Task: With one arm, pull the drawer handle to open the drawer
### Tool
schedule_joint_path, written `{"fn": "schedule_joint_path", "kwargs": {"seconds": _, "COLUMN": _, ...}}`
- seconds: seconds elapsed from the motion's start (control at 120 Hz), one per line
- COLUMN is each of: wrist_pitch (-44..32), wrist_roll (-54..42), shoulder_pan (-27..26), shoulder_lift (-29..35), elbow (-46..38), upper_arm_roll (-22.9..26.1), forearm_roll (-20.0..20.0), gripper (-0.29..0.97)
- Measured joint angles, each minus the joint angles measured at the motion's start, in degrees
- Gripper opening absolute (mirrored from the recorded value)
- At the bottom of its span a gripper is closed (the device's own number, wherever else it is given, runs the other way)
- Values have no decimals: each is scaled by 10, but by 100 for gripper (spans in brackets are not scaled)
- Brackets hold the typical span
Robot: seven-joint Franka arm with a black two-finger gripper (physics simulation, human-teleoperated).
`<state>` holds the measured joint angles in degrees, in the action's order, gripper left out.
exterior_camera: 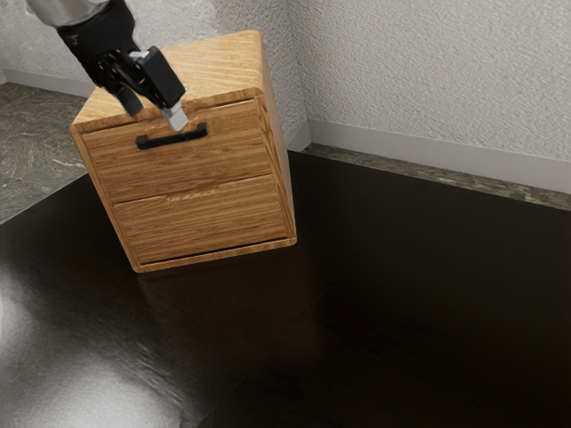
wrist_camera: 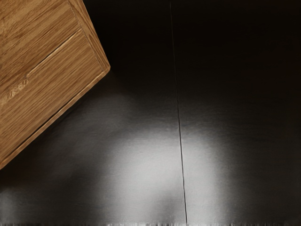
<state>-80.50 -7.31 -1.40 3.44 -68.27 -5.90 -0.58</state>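
A wooden cabinet point(exterior_camera: 192, 152) with two drawers stands on the dark glossy floor. The top drawer point(exterior_camera: 183, 156) carries a black bar handle point(exterior_camera: 171, 136), and its front sits flush with the cabinet. My gripper point(exterior_camera: 155, 109) hovers at the cabinet's top front edge, just above the handle. It is open, with nothing between its fingers, and the light-tipped finger point(exterior_camera: 177, 116) hangs a little above the bar. In the wrist view the cabinet's lower front point(wrist_camera: 42, 70) shows beside the floor.
The lower drawer point(exterior_camera: 201, 218) has no visible handle and looks shut. Dark reflective floor point(exterior_camera: 384, 294) spreads in front and to the exterior view's right. A white textured wall point(exterior_camera: 428, 62) with a baseboard stands behind.
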Motion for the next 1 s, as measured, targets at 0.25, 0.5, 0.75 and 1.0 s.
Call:
{"fn": "schedule_joint_path", "kwargs": {"seconds": 0.25, "wrist_pitch": 47, "wrist_roll": -19, "shoulder_pan": 42, "shoulder_lift": 0, "elbow": -2, "upper_arm_roll": 6, "forearm_roll": 21, "gripper": 68}}
{"fn": "schedule_joint_path", "kwargs": {"seconds": 0.5, "wrist_pitch": -3, "wrist_roll": -47, "shoulder_pan": 34, "shoulder_lift": 201, "elbow": -279, "upper_arm_roll": -3, "forearm_roll": 22, "gripper": 68}}
{"fn": "schedule_joint_path", "kwargs": {"seconds": 0.75, "wrist_pitch": -44, "wrist_roll": -130, "shoulder_pan": 32, "shoulder_lift": 179, "elbow": -272, "upper_arm_roll": 3, "forearm_roll": 19, "gripper": 68}}
{"fn": "schedule_joint_path", "kwargs": {"seconds": 1.0, "wrist_pitch": -48, "wrist_roll": -224, "shoulder_pan": 37, "shoulder_lift": 147, "elbow": -230, "upper_arm_roll": -16, "forearm_roll": -27, "gripper": 68}}
